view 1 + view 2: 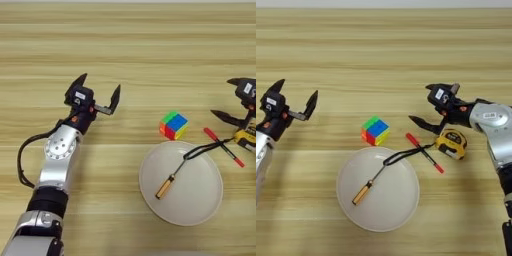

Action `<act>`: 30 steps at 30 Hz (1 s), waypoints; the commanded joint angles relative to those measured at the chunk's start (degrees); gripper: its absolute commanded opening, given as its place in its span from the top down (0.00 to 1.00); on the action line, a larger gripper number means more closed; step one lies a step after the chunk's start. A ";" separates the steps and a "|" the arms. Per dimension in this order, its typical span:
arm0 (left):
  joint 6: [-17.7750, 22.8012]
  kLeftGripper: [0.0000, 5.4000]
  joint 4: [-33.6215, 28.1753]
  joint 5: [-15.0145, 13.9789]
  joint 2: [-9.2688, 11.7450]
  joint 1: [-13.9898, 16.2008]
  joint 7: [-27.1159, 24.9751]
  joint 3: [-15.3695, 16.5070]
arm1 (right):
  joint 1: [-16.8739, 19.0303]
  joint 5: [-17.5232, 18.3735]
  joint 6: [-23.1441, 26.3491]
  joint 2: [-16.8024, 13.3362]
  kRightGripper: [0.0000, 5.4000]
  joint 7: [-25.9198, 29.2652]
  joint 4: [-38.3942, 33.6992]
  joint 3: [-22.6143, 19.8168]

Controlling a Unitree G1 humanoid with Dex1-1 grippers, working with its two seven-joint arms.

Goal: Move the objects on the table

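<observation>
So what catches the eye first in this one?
Probably the white plate at front centre, with a wooden-handled tool lying in it, and the multicolour puzzle cube just behind its rim. To the right, the right end effector hangs open beside the yellow tape measure, near a red pen. The left end effector is open at far left.

Wood-grain table (pixel 384 45) carries white plate (pixel 396 210), puzzle cube (pixel 375 131), tape measure (pixel 452 143), red pen (pixel 424 153).
</observation>
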 commanded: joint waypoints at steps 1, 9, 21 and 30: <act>-0.66 0.00 0.58 1.05 0.49 -0.35 -1.52 -1.47 | 1.42 1.40 2.25 0.75 0.00 0.39 -3.07 -0.02; 0.82 0.00 -0.31 0.92 -0.38 -1.30 -4.59 -4.30 | 2.43 2.28 4.39 1.63 0.00 -0.05 -6.43 0.09; 3.69 0.00 2.13 2.87 -3.13 -6.92 -7.20 -9.34 | 2.77 2.56 7.00 2.79 0.00 -0.40 -10.15 0.58; 7.12 0.00 7.01 4.37 -5.15 -9.92 -8.68 -12.41 | 2.12 3.13 9.49 4.05 0.00 -2.20 -13.54 0.01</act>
